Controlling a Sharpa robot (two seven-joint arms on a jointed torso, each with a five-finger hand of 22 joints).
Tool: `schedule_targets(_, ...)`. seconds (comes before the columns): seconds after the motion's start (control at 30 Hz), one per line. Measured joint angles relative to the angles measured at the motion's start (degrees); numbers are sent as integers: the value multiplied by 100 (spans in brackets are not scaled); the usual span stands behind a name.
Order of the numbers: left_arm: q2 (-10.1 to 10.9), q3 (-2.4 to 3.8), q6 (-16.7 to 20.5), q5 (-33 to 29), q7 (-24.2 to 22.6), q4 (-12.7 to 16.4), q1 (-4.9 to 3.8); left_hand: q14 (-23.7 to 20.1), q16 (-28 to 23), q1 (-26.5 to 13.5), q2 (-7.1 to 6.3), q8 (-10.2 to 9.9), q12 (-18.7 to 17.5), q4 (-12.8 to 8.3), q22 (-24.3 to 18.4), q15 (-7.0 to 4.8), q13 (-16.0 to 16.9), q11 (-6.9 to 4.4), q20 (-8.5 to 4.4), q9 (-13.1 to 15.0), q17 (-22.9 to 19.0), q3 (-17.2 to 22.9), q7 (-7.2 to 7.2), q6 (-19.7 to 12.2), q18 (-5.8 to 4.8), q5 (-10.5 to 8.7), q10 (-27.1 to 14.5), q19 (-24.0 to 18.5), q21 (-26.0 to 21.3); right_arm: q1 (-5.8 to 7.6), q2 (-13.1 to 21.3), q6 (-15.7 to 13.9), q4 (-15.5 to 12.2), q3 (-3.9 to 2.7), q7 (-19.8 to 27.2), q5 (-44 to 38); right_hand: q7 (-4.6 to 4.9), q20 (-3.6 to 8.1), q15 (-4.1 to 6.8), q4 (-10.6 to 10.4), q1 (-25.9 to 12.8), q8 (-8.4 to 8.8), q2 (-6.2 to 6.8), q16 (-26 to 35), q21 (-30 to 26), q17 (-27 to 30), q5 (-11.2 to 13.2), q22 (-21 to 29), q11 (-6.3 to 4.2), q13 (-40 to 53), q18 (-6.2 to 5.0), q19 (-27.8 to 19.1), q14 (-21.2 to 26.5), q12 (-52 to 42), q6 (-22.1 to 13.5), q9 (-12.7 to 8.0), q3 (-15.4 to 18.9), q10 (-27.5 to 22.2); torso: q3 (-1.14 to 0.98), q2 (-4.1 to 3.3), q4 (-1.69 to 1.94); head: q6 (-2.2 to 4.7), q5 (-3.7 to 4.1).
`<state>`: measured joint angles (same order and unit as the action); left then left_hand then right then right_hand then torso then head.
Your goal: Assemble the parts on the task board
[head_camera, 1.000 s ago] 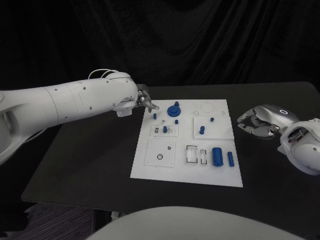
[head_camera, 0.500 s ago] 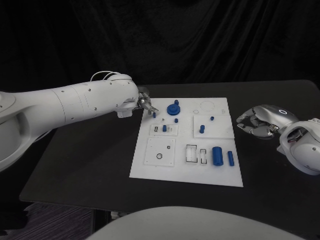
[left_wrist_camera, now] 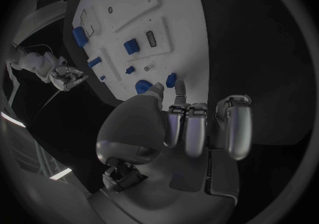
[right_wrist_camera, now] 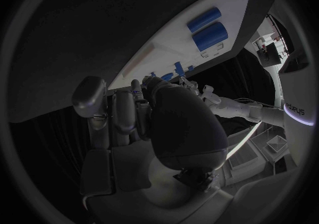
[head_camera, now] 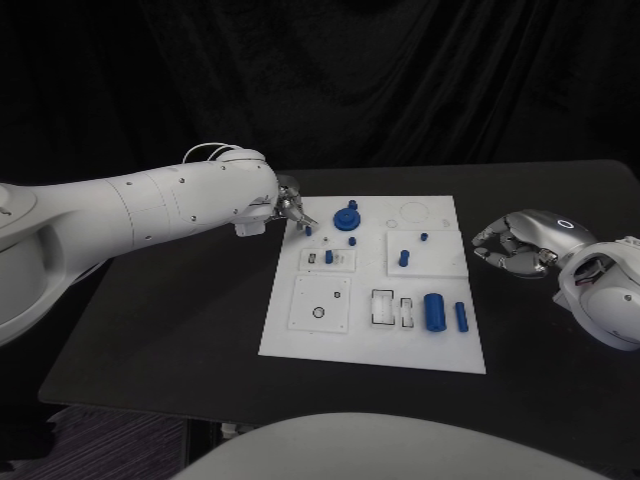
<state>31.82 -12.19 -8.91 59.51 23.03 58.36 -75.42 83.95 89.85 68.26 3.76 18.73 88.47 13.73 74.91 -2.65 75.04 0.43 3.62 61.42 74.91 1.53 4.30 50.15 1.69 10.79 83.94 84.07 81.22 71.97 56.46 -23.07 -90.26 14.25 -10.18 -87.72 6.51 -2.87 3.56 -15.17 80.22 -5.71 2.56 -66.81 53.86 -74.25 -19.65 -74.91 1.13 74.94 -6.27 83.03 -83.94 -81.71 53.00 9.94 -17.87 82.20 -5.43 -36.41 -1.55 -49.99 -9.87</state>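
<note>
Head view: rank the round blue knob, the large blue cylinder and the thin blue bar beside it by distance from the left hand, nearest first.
1. Round blue knob, at the task board's far end, just beside the left hand.
2. Large blue cylinder, in the near right part of the board.
3. Thin blue bar, right of the cylinder at the board's right edge, marginally farther.

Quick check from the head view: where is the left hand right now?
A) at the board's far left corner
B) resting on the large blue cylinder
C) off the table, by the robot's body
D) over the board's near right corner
A: the left hand sits at the far left corner of the task board, fingers near a small blue part.
</note>
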Motion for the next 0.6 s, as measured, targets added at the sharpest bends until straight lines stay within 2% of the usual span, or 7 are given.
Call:
schedule_targets(0.17, -4, 0, -23, 1, -21, -6, 3, 0, 0, 0, 0, 0, 0, 17, 0, 0, 0, 0, 0, 34, 0, -17, 21, -61, 0, 8, 0, 0, 0, 0, -1, 25, 0, -1, -6, 5, 0, 0, 0, 0, 0, 0, 0, 0, 0, 0, 0, 0, 0, 0, 0, 0, 0, 0, 0, 0, 0, 0, 0, -1, 4, 0, 10)
schedule_targets(0.37, -10, -1, -41, 1, -37, -8, 4, 0, 0, 26, 26, 0, 0, 17, 0, 0, 0, 0, 0, 71, 0, -17, 31, -111, 0, 130, -1, 0, -25, 0, -1, 67, 1, -1, -16, 8, 0, 0, 0, 0, 0, 0, 0, 0, -25, 16, 0, 0, 0, 0, -1, 0, 0, 0, 0, 0, 0, 0, -1, -2, 12, 0, 10)
schedule_targets(0.6, -31, -1, -83, 1, -42, -22, 6, 0, 0, 64, 64, 0, 0, 33, 0, 0, 0, -1, -1, 101, 0, 2, 31, -111, 0, 446, -1, 0, -25, 0, -9, 120, 1, -1, -28, 10, 0, 0, 0, 0, 0, 0, 0, 0, -63, 18, 0, 0, 0, 0, 0, 0, 0, 0, 0, 0, 0, 0, -1, -7, 13, 0, -2)
